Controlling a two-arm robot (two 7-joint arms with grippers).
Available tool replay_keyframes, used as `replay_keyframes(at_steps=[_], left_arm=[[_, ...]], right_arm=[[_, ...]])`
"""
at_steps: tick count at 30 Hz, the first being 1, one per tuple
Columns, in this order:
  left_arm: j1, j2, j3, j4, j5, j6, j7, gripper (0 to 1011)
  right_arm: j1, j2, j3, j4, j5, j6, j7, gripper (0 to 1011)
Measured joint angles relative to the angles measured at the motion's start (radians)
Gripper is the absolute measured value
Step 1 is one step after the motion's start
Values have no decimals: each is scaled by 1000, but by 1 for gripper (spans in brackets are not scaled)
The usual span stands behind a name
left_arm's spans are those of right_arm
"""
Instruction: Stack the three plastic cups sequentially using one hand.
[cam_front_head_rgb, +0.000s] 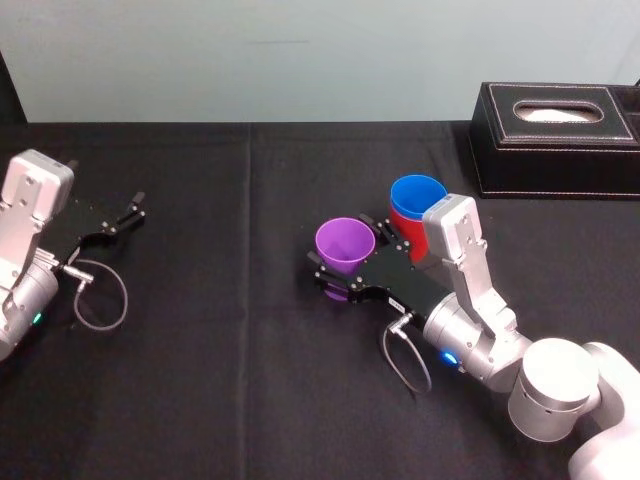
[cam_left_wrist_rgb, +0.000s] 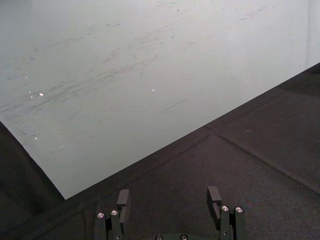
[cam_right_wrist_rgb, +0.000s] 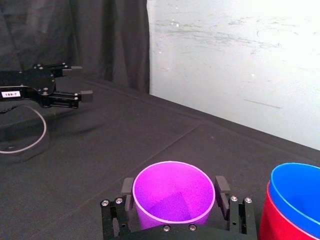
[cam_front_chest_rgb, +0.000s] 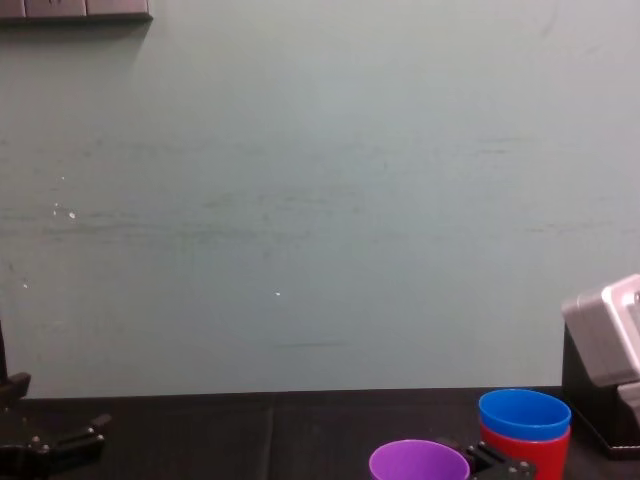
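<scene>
Purple cup (cam_right_wrist_rgb: 173, 192) is inside the open right gripper (cam_right_wrist_rgb: 174, 186), not yet gripped, with fingers (cam_right_wrist_rgb: 221, 186) on opposite sides of its wall just under the rim. Cup is upright, mouth up, empty. It's a little right of the table's (cam_front_head_rgb: 220, 380) centre, roughly midway between near and far edges. Its base is on the cloth.

Key relation: blue cup (cam_front_head_rgb: 417, 195) is already nested in red cup (cam_front_head_rgb: 406, 238). That pair stands just beside the purple one, on its right and a bit closer to the far edge. Small gap between them, not touching. Blue rim sits higher than purple rim in the chest view, and blue is empty inside.

My read: two of three done. Last step is to lift purple clear of blue's rim, shift it right and away, then lower it straight down with the axis vertical. Risk is a finger or the cup wall clipping the stack on the way over. It looks light and would likely tip.

Left gripper (cam_front_head_rgb: 128, 212) is parked by the left edge, fingers spread, holding nothing.

Black stitched box (cam_front_head_rgb: 555, 135) is at the far right corner, well apart from the cups.
</scene>
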Motion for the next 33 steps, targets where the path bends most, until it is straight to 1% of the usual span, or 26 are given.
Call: replay_keyframes(at_steps=[21,25,26,28,29,33], left_arm=[[0,0,0,0,0,0,0,1005],[0,0,0,0,0,0,0,1005],[0,0,0,0,0,0,0,1005],[0,0,0,0,0,0,0,1005],[0,0,0,0,0,0,0,1005],[0,0,0,0,0,0,0,1005]], right_arm=[[-2,-3,5,5,5,-10,5,996],[-2,-3,5,5,5,-9,5,908],[-2,-3,5,5,5,-9,5,870],[-2,-3,5,5,5,-9,5,840],[-2,-3,5,5,5,-9,5,805],[-2,-3,5,4,5,-8,5,782]])
